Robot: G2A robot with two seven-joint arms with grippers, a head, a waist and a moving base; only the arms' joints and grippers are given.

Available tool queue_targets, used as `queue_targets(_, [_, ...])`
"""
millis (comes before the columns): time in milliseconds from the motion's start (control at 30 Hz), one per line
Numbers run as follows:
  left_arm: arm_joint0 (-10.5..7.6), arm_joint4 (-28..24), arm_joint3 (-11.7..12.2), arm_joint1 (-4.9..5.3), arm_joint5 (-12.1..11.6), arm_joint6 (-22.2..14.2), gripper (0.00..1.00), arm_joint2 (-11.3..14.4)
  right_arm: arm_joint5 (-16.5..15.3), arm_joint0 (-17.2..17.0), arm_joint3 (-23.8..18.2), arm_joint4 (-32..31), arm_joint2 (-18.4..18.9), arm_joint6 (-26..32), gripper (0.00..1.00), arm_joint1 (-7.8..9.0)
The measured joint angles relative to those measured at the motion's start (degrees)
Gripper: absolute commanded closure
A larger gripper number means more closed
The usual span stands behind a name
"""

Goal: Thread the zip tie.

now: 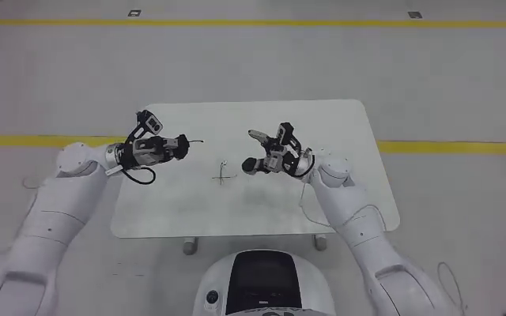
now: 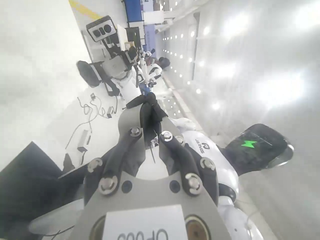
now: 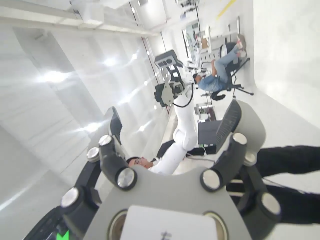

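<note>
Nearest, the left gripper (image 1: 182,146) was clamped on the zip tie (image 1: 195,142), left of centre in the top view; tie's free tail ran frame-right toward the right gripper (image 1: 252,150), right of centre, fingers apart, empty, near but not touching

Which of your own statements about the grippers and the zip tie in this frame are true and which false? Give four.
1. The left gripper is shut on a zip tie. True.
2. The right gripper holds a second zip tie. False: its jaws stand wide open with nothing between them.
3. Thin crossed pieces lie on the table between the two grippers. True.
4. The two grippers touch each other. False: the top view shows a clear gap between them.
</note>
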Motion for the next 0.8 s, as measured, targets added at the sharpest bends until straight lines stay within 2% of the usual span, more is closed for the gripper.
queue_targets(33, [-0.49, 0.1, -0.9, 0.01, 0.6, 0.0, 1.0, 2.2, 0.7, 1.2, 1.7, 1.6, -1.0, 3.2, 0.0, -0.28])
queue_targets(67, [-0.65, 0.4, -1.3, 0.02, 0.7, 0.0, 1.0, 3.3, 0.8, 1.9, 2.6, 2.6, -1.3, 5.3, 0.0, -0.4])
queue_targets(133, [-0.68, 0.8, -1.3, 0.05, 0.6, 0.0, 1.0, 3.3, 0.5, 2.2, 2.9, 3.0, -1.4, 6.4, 0.0, -0.44])
queue_targets(300, [-0.51, 0.8, -1.3, 0.02, 0.6, 0.2, 1.0, 3.1, 0.4, 1.9, 2.5, 3.0, -1.4, 4.6, 0.0, -0.43])
queue_targets(367, [0.2, 0.7, -1.3, -0.17, 1.6, 1.4, 1.0, 3.6, -0.2, 1.3, 2.1, 3.6, -1.9, 6.2, 0.0, -0.36])
queue_targets(500, [0.49, -0.5, 0.0, -1.0, 2.1, 0.8, 1.0, 5.0, -3.1, 1.8, 3.6, 3.5, -2.6, 8.1, 0.0, -0.27])
queue_targets(633, [-0.16, -1.6, 1.8, -2.16, 1.7, 0.9, 1.0, 6.6, -7.7, 2.5, 5.4, 5.1, -3.6, 8.3, 0.0, -0.66])
queue_targets(800, [-0.26, -1.4, 1.9, -2.21, 1.5, 0.9, 1.0, 6.7, -7.9, 2.5, 5.4, 4.9, -3.7, 8.2, 0.0, -0.66])
